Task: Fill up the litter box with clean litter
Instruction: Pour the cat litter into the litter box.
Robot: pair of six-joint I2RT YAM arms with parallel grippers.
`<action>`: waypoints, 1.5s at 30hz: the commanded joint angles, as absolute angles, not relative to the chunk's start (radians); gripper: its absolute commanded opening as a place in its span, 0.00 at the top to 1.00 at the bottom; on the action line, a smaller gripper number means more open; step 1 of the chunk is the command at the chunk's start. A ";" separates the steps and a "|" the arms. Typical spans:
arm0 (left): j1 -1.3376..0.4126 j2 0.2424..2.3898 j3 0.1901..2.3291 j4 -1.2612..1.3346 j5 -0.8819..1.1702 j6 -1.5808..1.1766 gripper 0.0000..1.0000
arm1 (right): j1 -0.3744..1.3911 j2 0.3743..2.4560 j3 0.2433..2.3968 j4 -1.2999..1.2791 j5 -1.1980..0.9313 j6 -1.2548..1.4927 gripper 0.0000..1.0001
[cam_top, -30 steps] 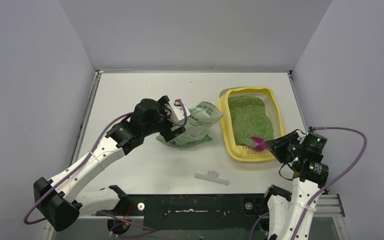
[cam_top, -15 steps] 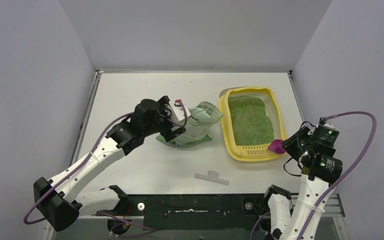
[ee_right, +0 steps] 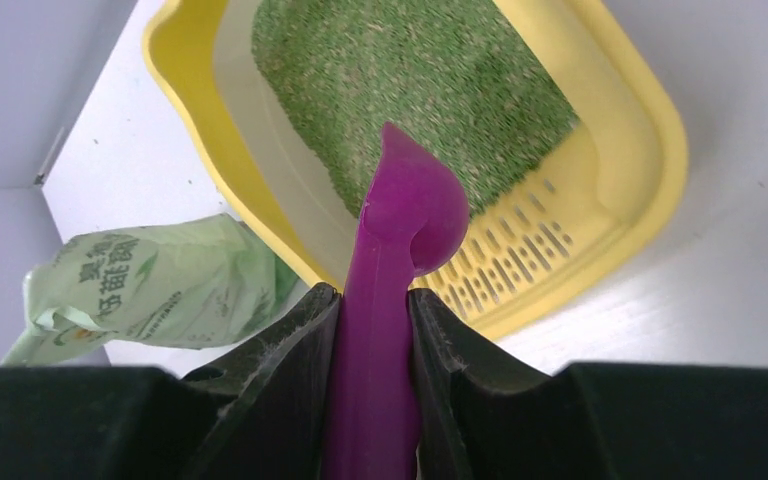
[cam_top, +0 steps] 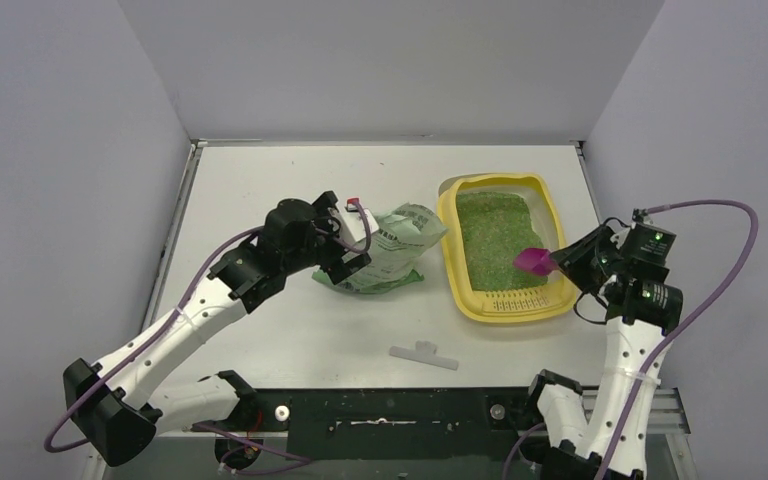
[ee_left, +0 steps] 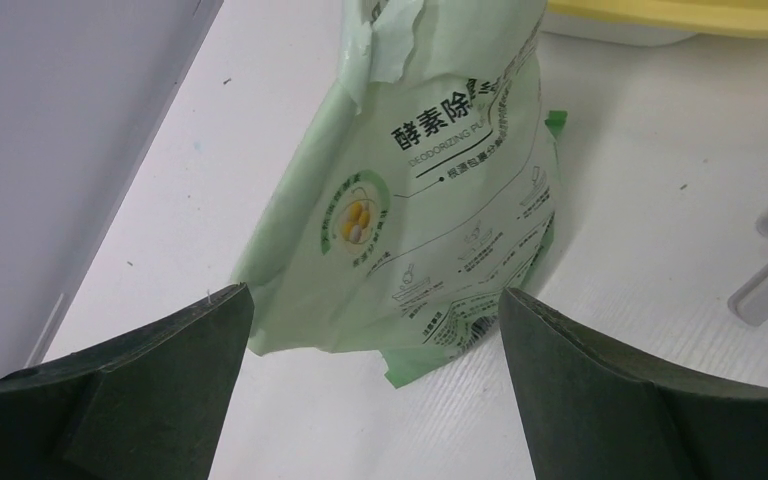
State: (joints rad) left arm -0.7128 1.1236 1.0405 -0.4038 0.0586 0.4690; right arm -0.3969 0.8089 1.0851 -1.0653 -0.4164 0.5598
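Litter box: the yellow tray (cam_top: 505,312) is seen at centre right of the top view, flat on the white table (cam_top: 260,180), with its long side running up and down the frame. In the right wrist view its rim (ee_right: 650,120) fills the upper half of the frame.
Grille strip: the slotted strip (ee_right: 520,250) is found at the lower end of the tray in both views.
Clean litter: green granules (cam_top: 495,235) are spread over the tray floor, from near the upper end to just short of the grille; some bare floor is left along the tray's left wall in the right wrist view (ee_right: 410,70).
Right gripper: the gripper (cam_top: 563,262) is held at the tray's right rim, its fingers clamped on the handle of a magenta scoop (ee_right: 405,215).
Scoop: the bowl (cam_top: 534,261) is held over the lower part of the litter, near the grille; whether it is loaded cannot be told.
Left gripper: the gripper (cam_top: 352,238) is spread wide at the left end of a light-green printed bag (cam_top: 395,245); nothing is gripped.
Bag: it (ee_left: 430,200) is seen just left of the tray, its torn top towards the tray.
Grey plastic piece: a small part (cam_top: 424,354) lies lower centre, apart from the rest.
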 commanded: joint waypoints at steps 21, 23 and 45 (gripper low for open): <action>-0.581 1.353 1.490 -0.666 0.229 0.388 0.07 | -0.046 1.596 1.516 -0.469 -0.195 0.513 1.00; -0.553 1.389 1.525 -0.706 0.244 0.364 0.07 | -0.045 1.615 1.520 -0.445 -0.196 0.512 1.00; -0.477 1.536 1.691 -0.839 0.289 0.407 0.07 | -0.046 1.228 1.305 -0.598 -0.394 0.531 1.00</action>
